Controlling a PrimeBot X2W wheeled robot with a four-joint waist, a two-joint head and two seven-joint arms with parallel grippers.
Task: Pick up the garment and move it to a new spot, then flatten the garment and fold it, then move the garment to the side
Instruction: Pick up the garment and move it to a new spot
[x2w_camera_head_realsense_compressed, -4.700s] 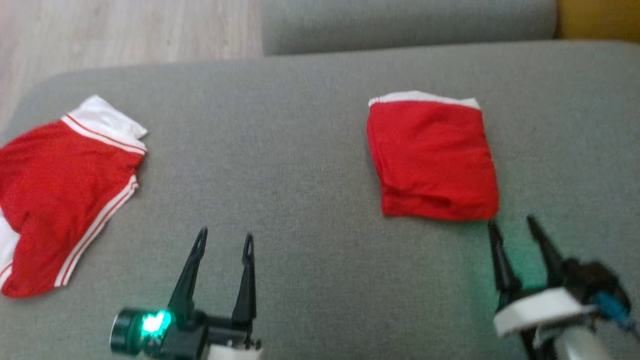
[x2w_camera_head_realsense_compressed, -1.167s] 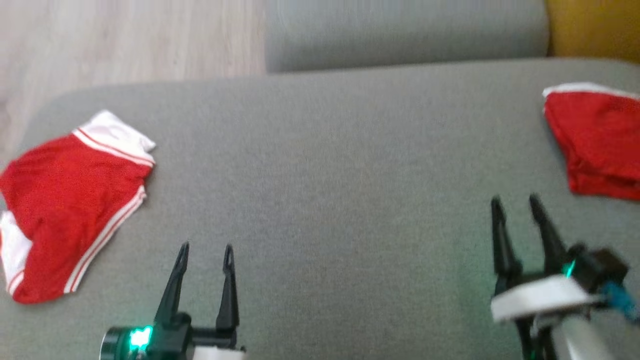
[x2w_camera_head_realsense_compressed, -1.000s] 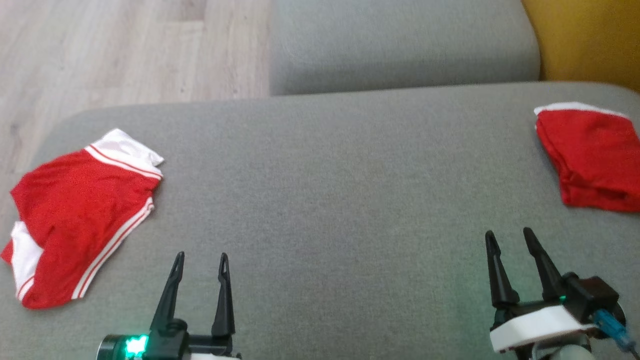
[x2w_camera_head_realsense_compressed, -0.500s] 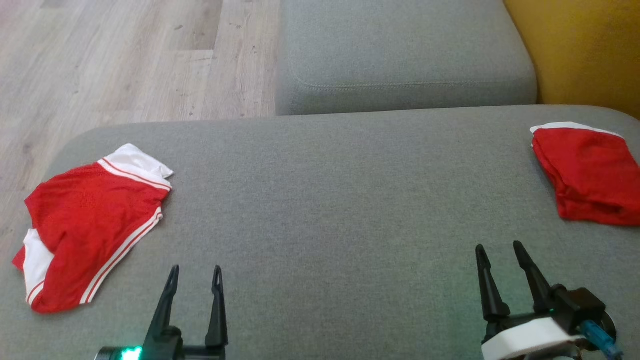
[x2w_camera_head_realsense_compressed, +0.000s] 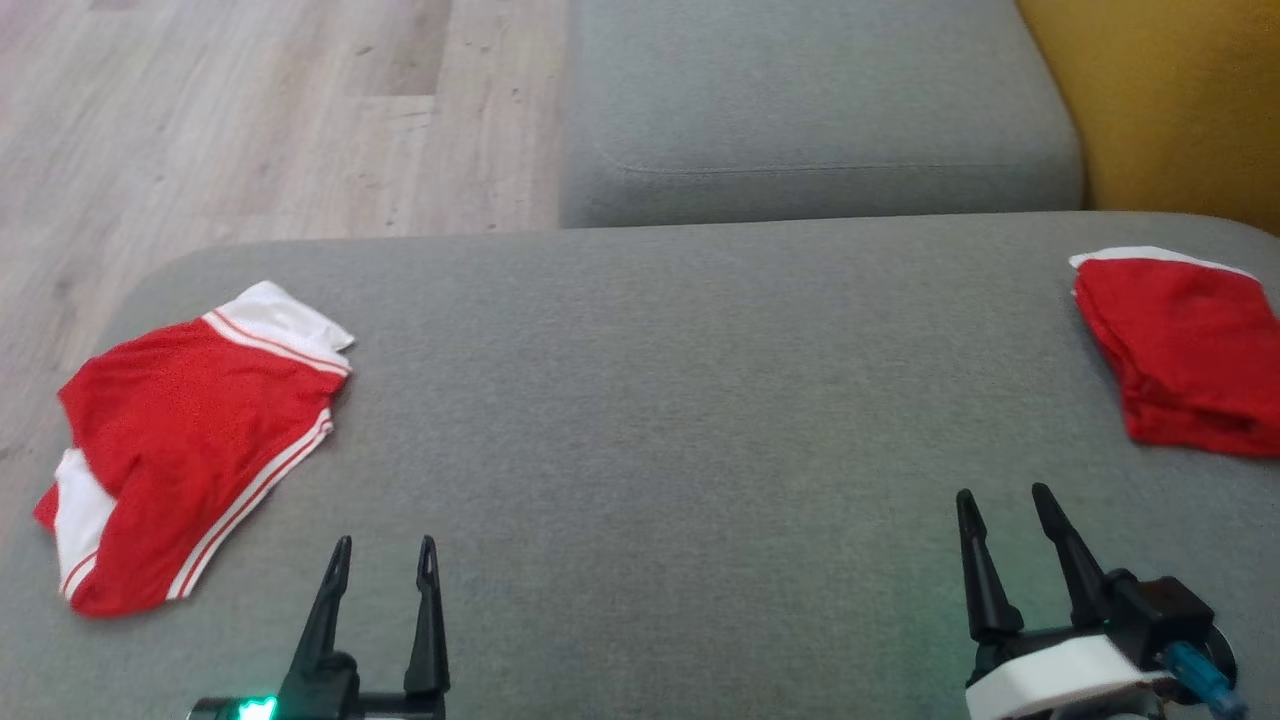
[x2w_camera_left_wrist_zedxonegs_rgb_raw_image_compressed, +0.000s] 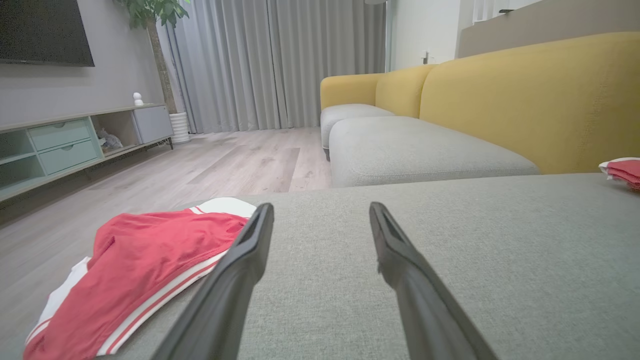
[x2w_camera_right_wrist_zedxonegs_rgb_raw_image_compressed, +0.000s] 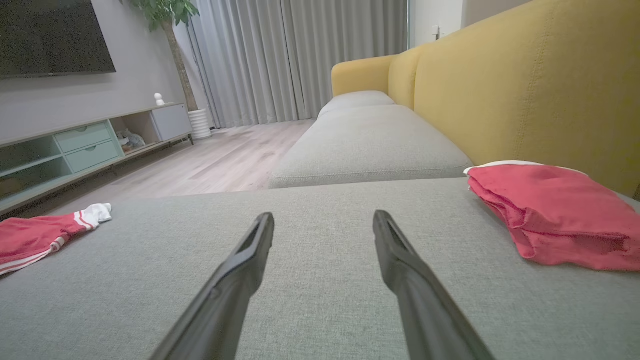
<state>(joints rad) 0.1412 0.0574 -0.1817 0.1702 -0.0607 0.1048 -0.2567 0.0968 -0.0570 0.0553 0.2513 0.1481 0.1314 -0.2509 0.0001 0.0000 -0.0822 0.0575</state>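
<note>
Grey sofa cushion (x2w_camera_head_realsense_compressed: 640, 400), wood floor (x2w_camera_head_realsense_compressed: 250, 120) beyond. Far right, folded red garment (x2w_camera_head_realsense_compressed: 1180, 350) near yellow backrest (x2w_camera_head_realsense_compressed: 1170, 100); far left, loose red shorts (x2w_camera_head_realsense_compressed: 180, 440). Both spread above bare cushion: left hand (x2w_camera_head_realsense_compressed: 385, 542), right hand (x2w_camera_head_realsense_compressed: 1001, 490).

No lettering, number, brand mark or sign can be read in any of the views. The only markings are the white stripes and white bands on the red shorts (x2w_camera_head_realsense_compressed: 190, 430) at nine o'clock on the grey cushion. The folded red garment (x2w_camera_head_realsense_compressed: 1180, 350) at three o'clock shows just a white edge.
</note>
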